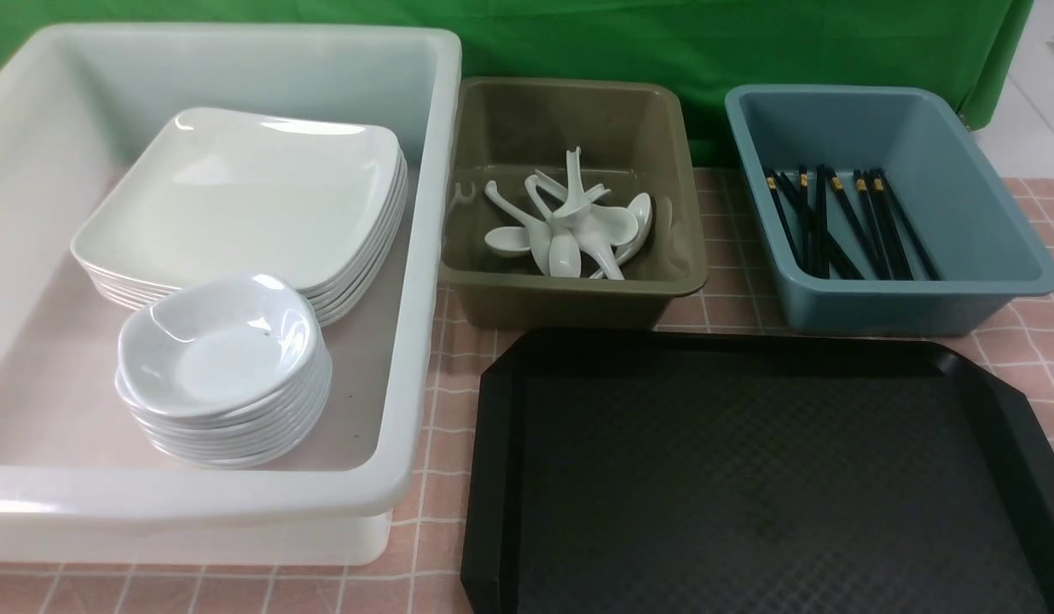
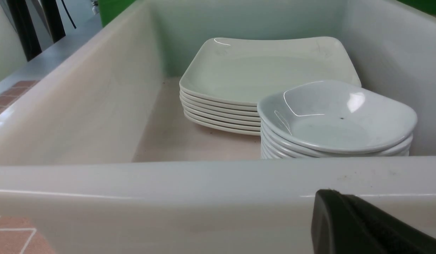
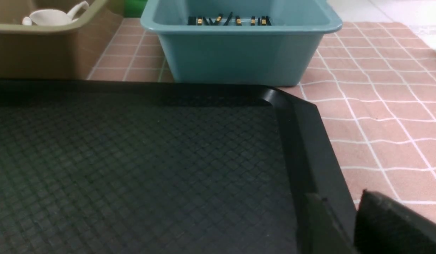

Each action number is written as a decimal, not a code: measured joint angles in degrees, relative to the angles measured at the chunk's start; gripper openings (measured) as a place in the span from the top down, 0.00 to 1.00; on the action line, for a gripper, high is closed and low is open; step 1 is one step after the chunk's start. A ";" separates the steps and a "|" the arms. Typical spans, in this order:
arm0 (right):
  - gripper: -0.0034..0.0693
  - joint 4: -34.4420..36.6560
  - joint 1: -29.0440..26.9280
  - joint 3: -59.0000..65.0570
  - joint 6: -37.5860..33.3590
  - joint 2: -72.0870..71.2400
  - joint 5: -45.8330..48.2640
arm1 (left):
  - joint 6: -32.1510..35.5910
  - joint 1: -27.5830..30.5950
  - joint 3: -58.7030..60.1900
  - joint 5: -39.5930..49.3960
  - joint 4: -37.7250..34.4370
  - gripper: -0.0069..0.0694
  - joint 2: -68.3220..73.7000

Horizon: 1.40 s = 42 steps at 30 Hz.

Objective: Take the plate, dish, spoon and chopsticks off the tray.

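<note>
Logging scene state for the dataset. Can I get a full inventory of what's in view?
tray: one, black, near right on the tablecloth, nothing on it
white tub: one, left
plates: one stack, white, far part of the white tub
dishes: one stack, white, near part of the white tub, in front of the plates
olive tub: one, middle, behind the tray
spoons: a loose pile, white, in the olive tub
blue tub: one, far right
chopsticks: several, black with gold bands, in the blue tub
tablecloth: pink, white grid
backdrop: green
left gripper: black, only a part shows, near the white tub's front wall
right gripper: black, at the tray's rim
</note>
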 joint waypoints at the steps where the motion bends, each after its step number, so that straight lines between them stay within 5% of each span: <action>1: 0.62 0.00 0.00 0.00 0.22 0.00 0.00 | 0.00 0.00 0.00 0.00 0.00 0.90 0.00; 42: 0.62 0.00 0.00 0.05 0.47 0.00 -0.29 | 1.09 0.04 0.00 0.00 0.82 0.90 0.00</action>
